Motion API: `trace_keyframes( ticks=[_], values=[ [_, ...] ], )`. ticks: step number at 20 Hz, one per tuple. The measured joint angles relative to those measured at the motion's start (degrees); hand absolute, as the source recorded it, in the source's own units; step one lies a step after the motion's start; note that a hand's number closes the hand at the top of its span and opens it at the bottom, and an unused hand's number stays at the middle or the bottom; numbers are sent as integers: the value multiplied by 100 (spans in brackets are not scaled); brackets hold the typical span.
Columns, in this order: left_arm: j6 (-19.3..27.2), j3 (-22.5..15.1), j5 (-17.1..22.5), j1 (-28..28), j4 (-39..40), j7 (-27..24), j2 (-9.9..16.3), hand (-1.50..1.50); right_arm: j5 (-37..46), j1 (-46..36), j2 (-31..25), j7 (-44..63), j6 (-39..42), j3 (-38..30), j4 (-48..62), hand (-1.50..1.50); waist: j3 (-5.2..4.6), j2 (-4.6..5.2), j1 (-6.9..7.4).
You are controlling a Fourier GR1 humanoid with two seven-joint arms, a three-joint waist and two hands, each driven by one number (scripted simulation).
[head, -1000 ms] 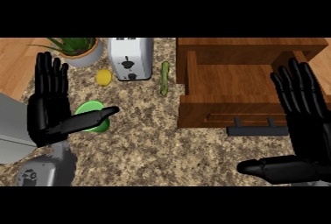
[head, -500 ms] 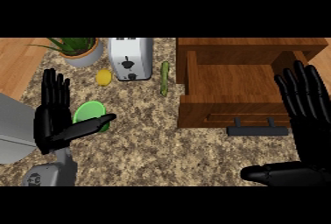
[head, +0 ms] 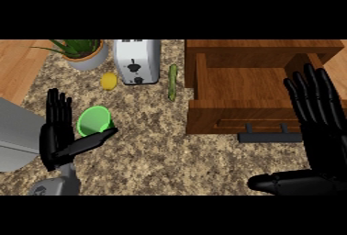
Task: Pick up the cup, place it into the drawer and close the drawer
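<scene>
A green cup (head: 94, 120) stands on the speckled counter at the left, its mouth facing up. My left hand (head: 58, 137) is open just left of it, fingers straight and pointing away, thumb stretched out under the cup's near rim. The wooden drawer (head: 254, 94) is pulled open at the upper right, with a dark handle (head: 270, 137) on its front. My right hand (head: 321, 124) is open at the right edge, fingers up over the drawer's right corner, thumb pointing left low in the view.
A silver toaster (head: 137, 61) stands at the back, with a potted plant (head: 81, 51) to its left. A yellow lemon (head: 109, 81) and a thin green vegetable (head: 173, 81) lie near the toaster. A grey object borders the left.
My left hand has drawn back towards me and lower, so the green cup now shows almost whole. My right hand has sunk slightly.
</scene>
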Motion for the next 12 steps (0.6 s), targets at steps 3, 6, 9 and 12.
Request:
trace_keyframes(
  ticks=[3,6,9,12],
  values=[
    [-143,106,114,17,312,-237,53,-150,-180,21,-79,24,95,-159,-18,-150,-1,0,-2],
    [-252,174,205,-29,736,-515,88,-150,-342,-153,-193,154,145,-333,23,-150,-1,1,-3],
    [-355,281,276,-160,1222,-806,131,-150,-253,-262,-152,114,103,-272,166,-150,-1,3,-5],
    [-466,372,368,-189,1572,-1023,177,-150,-217,-131,-133,141,119,-200,2,-150,-1,2,-7]
  ],
)
